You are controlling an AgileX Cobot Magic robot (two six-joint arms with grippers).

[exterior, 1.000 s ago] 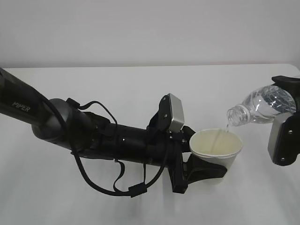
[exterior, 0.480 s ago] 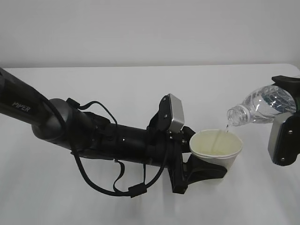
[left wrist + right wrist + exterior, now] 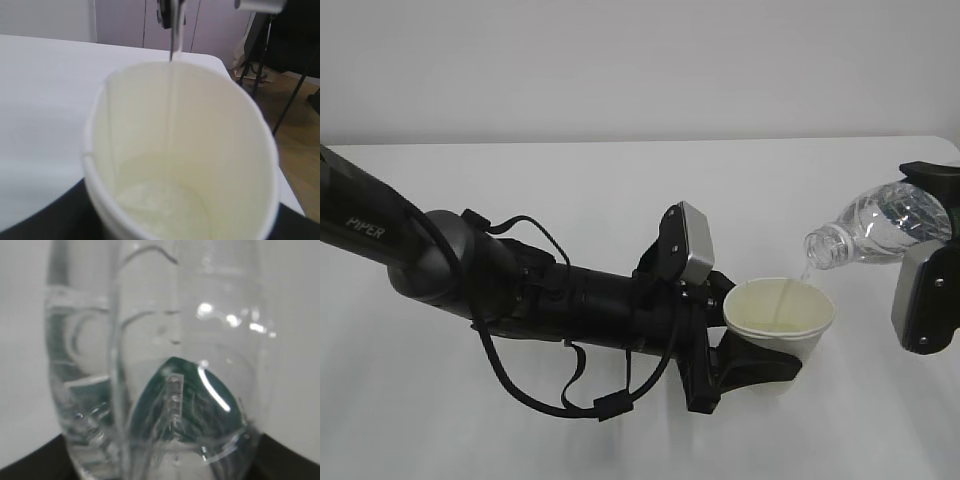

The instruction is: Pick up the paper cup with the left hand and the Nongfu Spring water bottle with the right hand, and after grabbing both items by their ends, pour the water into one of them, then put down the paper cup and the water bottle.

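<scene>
Exterior view first: the left arm (image 3: 520,285) stretches in from the left across the white surface (image 3: 570,190), and its claw (image 3: 752,362) is clamped on the lower part of the paper cup (image 3: 780,318), fingers wrapped round the base. The cup stands upright, mouth open to the top, right of centre and toward the near side. Over on the right edge, the right arm (image 3: 927,295) has the water bottle (image 3: 880,228) tipped over, nearly level, neck pointing left and slightly down. Its mouth hangs just above the cup's far right rim, and a thin thread of water (image 3: 803,272) drops from it into the cup. The right claw itself is mostly cut off by the frame edge, gripping the bottle's bottom end.

Left wrist view now: we're looking right down into the cup (image 3: 180,150), cream inside, a shallow pool of water (image 3: 160,205) sitting at the bottom. A fine stream comes in over the far rim. Dark claw parts show at the bottom corners, hugging the cup on both sides. The white surface (image 3: 45,85) lies to the left.

Right wrist view: the bottle (image 3: 165,370) fills the frame, clear and crinkled, green label glinting through the plastic, water showing inside, dark claw edges at both lower corners pinching it.
</scene>
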